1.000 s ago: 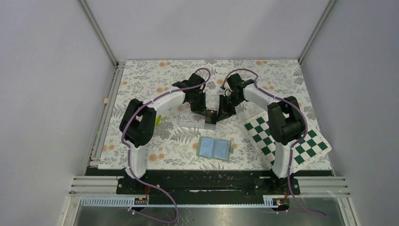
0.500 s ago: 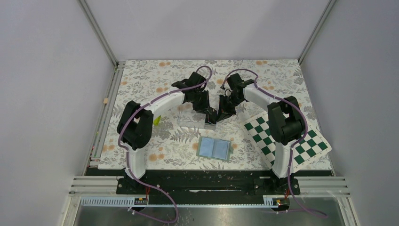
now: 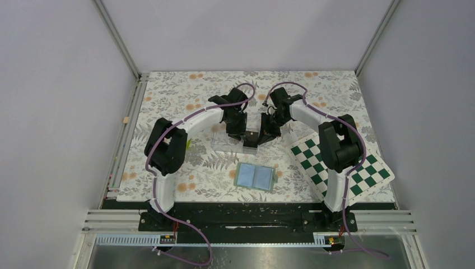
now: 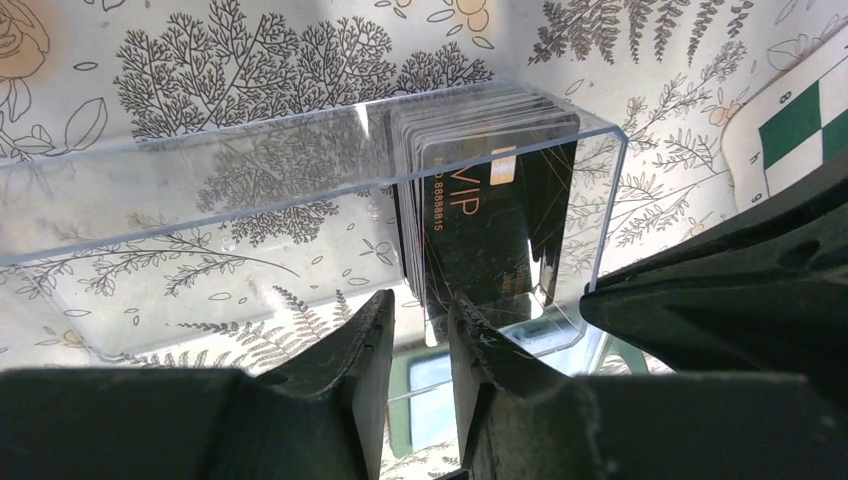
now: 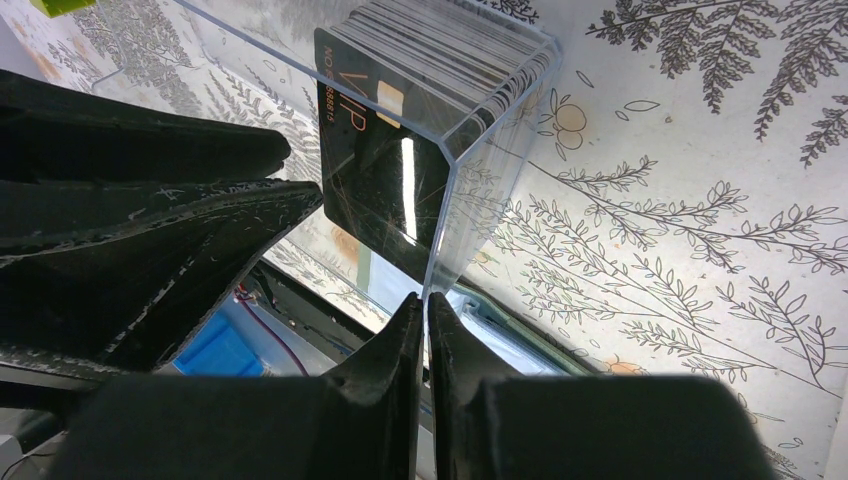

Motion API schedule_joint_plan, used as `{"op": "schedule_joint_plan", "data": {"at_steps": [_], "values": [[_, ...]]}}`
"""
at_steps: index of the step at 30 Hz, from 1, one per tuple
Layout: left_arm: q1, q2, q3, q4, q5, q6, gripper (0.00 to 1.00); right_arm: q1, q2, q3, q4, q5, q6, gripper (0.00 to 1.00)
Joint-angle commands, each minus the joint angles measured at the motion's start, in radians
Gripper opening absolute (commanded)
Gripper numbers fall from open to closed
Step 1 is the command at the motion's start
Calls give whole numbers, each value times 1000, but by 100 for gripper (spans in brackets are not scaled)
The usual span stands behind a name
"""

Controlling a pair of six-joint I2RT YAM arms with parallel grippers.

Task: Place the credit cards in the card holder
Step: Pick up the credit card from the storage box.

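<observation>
Left tool (image 4: 421,335), narrowly parted and empty, lines up on credit cards (image 4: 490,200) upright in the clear box (image 4: 200,180) — right tool (image 5: 427,330) closed at its corner; best pinch one card, lift straight.

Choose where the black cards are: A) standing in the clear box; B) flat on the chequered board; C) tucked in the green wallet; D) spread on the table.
A: the cards stand on edge, packed at one end of the clear box; the wallet lies open, apart from it.
</observation>
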Motion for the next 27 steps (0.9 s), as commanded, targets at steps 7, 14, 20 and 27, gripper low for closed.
{"op": "schedule_joint_plan", "data": {"at_steps": [7, 14, 20, 27], "values": [[-8, 41, 54, 1, -5, 24, 29, 15, 13, 13, -13, -27, -9, 12], [-12, 49, 58, 22, 16, 14, 6, 15, 14, 14, -13, -29, -8, 11], [-20, 51, 71, 21, 27, 15, 0, 15, 16, 17, -13, -30, -7, 12], [-32, 27, 78, 21, 25, 8, 0, 14, 15, 16, -13, -31, -6, 11]]}}
